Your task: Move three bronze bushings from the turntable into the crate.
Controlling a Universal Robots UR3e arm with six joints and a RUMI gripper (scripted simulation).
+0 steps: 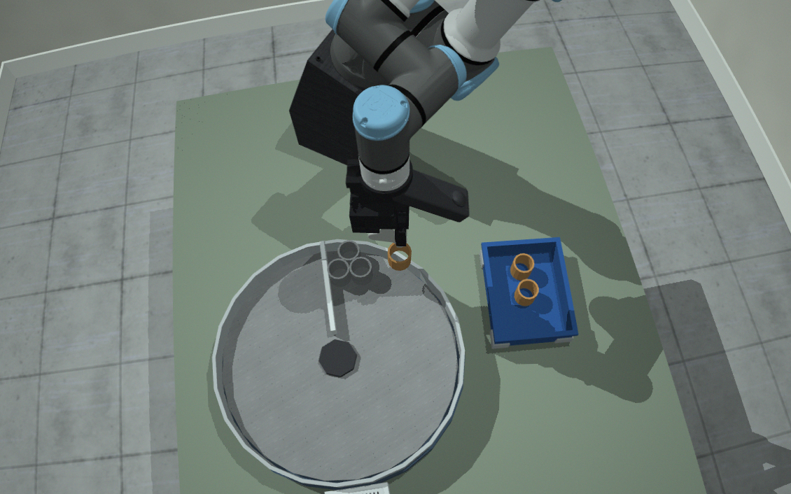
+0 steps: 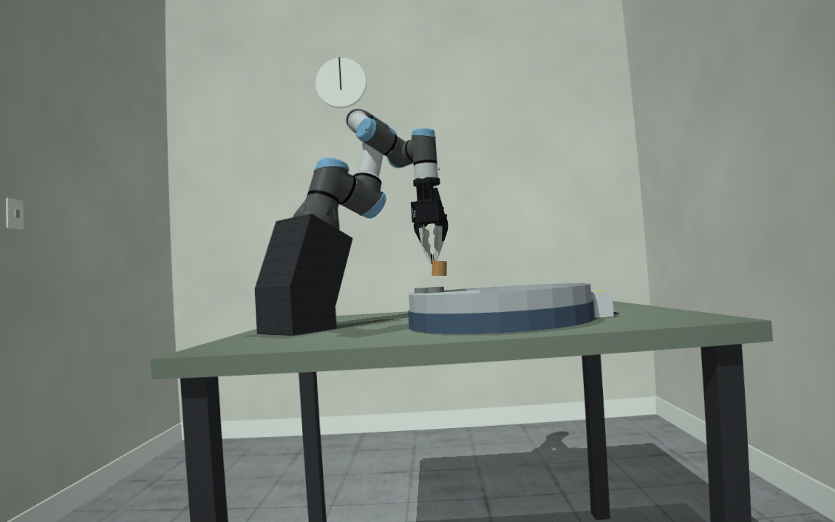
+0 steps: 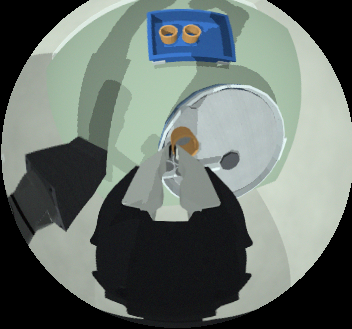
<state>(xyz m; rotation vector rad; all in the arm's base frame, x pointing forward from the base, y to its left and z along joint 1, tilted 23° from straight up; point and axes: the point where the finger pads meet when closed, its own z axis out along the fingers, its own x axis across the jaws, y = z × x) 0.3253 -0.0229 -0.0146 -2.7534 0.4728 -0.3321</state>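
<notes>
With the gripper (image 1: 400,244) (image 2: 433,262) (image 3: 172,145) apparently pinching the third bronze bushing (image 1: 399,256) (image 2: 439,268) (image 3: 185,141) by its wall above the turntable (image 1: 456,368) (image 2: 499,303) (image 3: 283,132), carry it to the crate (image 1: 489,306) (image 3: 191,57) beside the turntable

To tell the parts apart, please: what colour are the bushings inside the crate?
Orange-bronze bushings; the top view shows it best.

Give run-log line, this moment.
gripper: shut on bronze bushing | held above turntable | crate: two bronze | gray bushings: three, turntable
</notes>
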